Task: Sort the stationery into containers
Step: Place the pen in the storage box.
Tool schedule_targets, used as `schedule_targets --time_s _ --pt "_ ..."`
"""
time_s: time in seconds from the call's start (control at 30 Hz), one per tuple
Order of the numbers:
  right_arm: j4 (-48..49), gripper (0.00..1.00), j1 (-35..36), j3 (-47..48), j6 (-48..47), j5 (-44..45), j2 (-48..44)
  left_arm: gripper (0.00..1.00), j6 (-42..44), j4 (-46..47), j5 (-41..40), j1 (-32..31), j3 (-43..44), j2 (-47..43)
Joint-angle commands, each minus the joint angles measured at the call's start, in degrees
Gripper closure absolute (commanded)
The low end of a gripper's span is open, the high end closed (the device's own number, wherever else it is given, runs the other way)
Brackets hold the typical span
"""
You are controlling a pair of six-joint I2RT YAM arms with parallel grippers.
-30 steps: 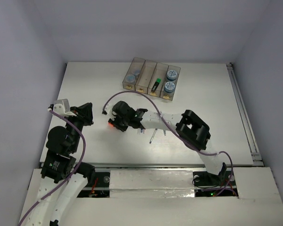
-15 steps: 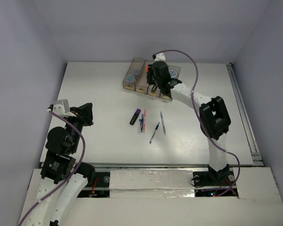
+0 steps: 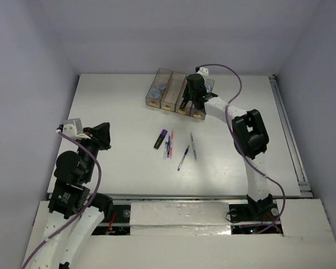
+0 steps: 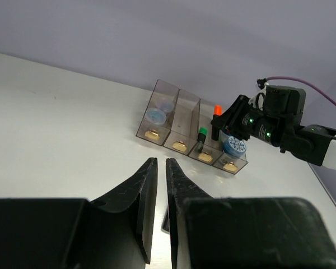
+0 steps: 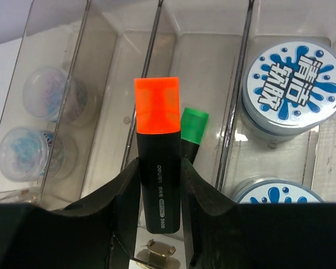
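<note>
My right gripper [image 3: 187, 102] [image 5: 158, 182] is shut on an orange highlighter [image 5: 157, 162] with a black body and holds it upright over the third bin of the containers [image 3: 172, 95] [image 5: 115, 112]. A green highlighter [image 5: 193, 128] lies in that bin below it. Two blue-and-white round tubs [image 5: 294, 84] sit in the rightmost bin, and two small clear tubs [image 5: 50, 92] sit in the leftmost. The orange highlighter also shows in the left wrist view [image 4: 217, 111]. My left gripper [image 3: 103, 135] [image 4: 161, 162] is shut and empty, far left of the bins.
A purple highlighter [image 3: 161, 139], a pink and a blue pen [image 3: 169, 145] side by side, and two more blue pens [image 3: 183, 158] [image 3: 193, 147] lie on the white table in the middle. Grey walls close in the table.
My right arm has carried the orange highlighter from the middle of the table up to the bins and now hovers over the third one. The left arm has not moved.
</note>
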Motion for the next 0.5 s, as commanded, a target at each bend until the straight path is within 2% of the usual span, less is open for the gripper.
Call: schedule_targets --time_s 0.0,0.03,0.07,0.17,0.33,0.37,0.43,0.47 --pt "1.52 0.73 -0.09 2.01 3.47 4.31 -0.31 0.9 0.47 3.06 0.42 -0.16 0.34 -0.01" --pt "1.52 0.68 -0.09 1.57 3.48 5.01 -0.57 0.9 0.47 3.06 0.42 -0.16 0.34 -0.09" --pt "1.52 0.55 -0.09 1.31 3.3 5.28 -0.93 0.9 0.47 3.06 0.42 -0.16 0.34 -0.1" --pt "1.52 0.41 -0.09 0.6 2.16 5.2 -1.98 0.9 0.38 3.24 0.6 -0.16 0.34 0.08" --pt "3.89 0.38 0.44 -2.91 0.49 1.61 -5.75 0.9 0.38 3.24 0.69 -0.16 0.26 0.08" --pt "5.02 0.54 1.05 -4.05 0.31 1.07 -6.55 0.89 0.38 3.15 0.69 -0.16 0.26 -0.01" --pt "6.44 0.78 2.98 -8.17 -0.91 -0.07 -8.92 0.88 0.46 3.33 0.69 -0.16 0.34 -0.01" --pt "7.05 1.0 5.6 -9.58 -1.09 -0.08 -9.54 0.88 0.38 3.33 0.69 -0.16 0.26 -0.09"
